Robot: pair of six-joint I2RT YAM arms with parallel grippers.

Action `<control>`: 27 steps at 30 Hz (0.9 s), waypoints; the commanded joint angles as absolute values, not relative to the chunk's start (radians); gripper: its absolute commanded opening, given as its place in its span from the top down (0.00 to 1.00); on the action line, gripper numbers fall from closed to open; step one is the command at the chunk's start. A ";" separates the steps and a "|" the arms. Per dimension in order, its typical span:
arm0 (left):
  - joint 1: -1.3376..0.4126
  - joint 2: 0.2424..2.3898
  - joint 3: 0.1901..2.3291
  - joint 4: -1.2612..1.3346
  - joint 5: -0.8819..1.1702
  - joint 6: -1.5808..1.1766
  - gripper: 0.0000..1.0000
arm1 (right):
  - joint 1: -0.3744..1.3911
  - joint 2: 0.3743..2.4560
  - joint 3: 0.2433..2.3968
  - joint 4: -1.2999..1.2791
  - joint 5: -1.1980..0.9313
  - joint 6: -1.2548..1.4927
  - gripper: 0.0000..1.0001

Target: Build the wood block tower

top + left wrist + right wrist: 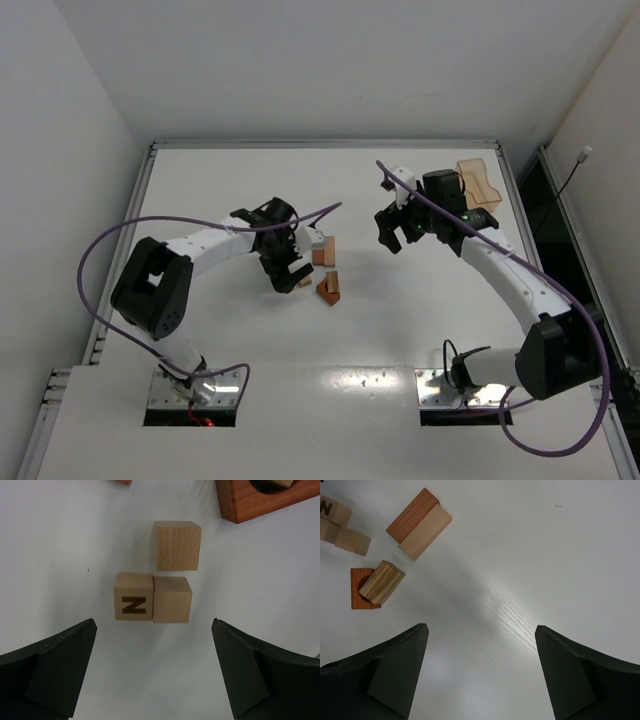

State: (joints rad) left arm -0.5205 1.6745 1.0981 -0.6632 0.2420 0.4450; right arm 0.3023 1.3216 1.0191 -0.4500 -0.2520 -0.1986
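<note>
Picking stage, I judge: left tool (154,629), spread empty above the lettered cube (133,596), must drop and pinch it; right tool (481,632) also spread.

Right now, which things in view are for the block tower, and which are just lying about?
For the job:
- N cube, plain cube touching it, third cube just beyond
- reddish bar against tan bar
- reddish square block with tan peg on it

Lying about:
- orange tray, far right corner, behind the right arm
</note>
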 commanded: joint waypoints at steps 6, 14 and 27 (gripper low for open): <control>-0.543 1.736 1.177 -0.606 0.241 0.483 0.00 | 0.267 1.333 1.029 -0.428 -0.353 -0.175 0.15; -0.552 1.796 1.195 -0.597 0.241 0.483 0.00 | 0.238 1.342 1.029 -0.428 -0.383 -0.166 0.15; -0.552 1.805 1.186 -0.597 0.241 0.474 0.09 | 0.229 1.381 1.039 -0.428 -0.402 -0.156 0.15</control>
